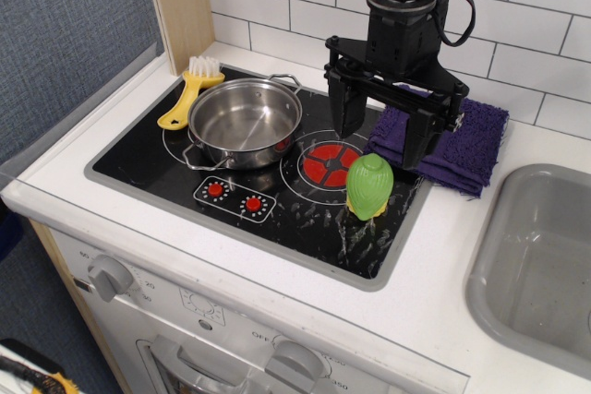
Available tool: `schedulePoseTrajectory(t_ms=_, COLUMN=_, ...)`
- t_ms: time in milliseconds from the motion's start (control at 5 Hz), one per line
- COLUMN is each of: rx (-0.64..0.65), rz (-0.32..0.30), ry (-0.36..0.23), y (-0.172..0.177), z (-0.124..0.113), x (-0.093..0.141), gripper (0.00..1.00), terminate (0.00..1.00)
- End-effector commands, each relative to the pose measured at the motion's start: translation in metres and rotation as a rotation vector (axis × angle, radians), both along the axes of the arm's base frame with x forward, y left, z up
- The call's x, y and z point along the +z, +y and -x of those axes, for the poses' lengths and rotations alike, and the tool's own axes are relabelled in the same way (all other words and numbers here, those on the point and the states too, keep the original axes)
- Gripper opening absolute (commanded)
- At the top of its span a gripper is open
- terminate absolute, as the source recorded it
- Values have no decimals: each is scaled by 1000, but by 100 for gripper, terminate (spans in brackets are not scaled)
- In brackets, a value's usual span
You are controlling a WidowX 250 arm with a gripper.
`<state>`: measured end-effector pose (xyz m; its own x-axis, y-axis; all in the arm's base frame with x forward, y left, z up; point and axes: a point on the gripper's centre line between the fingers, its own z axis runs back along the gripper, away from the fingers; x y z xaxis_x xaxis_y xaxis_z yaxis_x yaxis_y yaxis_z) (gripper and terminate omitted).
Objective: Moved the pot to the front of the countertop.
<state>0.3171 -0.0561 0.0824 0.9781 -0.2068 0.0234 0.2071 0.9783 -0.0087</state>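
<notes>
The shiny steel pot (244, 122) with two wire loop handles stands on the left ring of the black hob (185, 168), empty. The white countertop (434, 292) frames the hob and the sink. My gripper (382, 136) hangs above the right part of the hob, to the right of the pot and apart from it. Its two black fingers (345, 108) are spread wide and hold nothing.
A yellow brush (191, 91) lies at the pot's back left. A green lemon-like toy (369, 186) stands on the hob below my gripper. A purple cloth (462, 140) lies behind it. The grey sink (545, 256) is at the right. Tiled wall behind.
</notes>
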Motion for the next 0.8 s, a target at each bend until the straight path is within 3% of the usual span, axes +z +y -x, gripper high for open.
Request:
schedulePoseTrajectory(t_ms=0, rx=0, rz=0, ry=0, y=0, z=0, x=0, gripper=100, terminate=0)
schedulePoseTrajectory(t_ms=200, rx=48, rz=23, ry=-24, y=10, z=3, x=18, gripper=100, terminate=0)
schedulePoseTrajectory(t_ms=400, rx=120, rz=91, ry=-65, y=30, z=-7, x=43, gripper=100, terminate=0)
schedulePoseTrajectory(t_ms=600, rx=235, rz=95, ry=-82, y=66, z=-20, x=49, gripper=100, terminate=0)
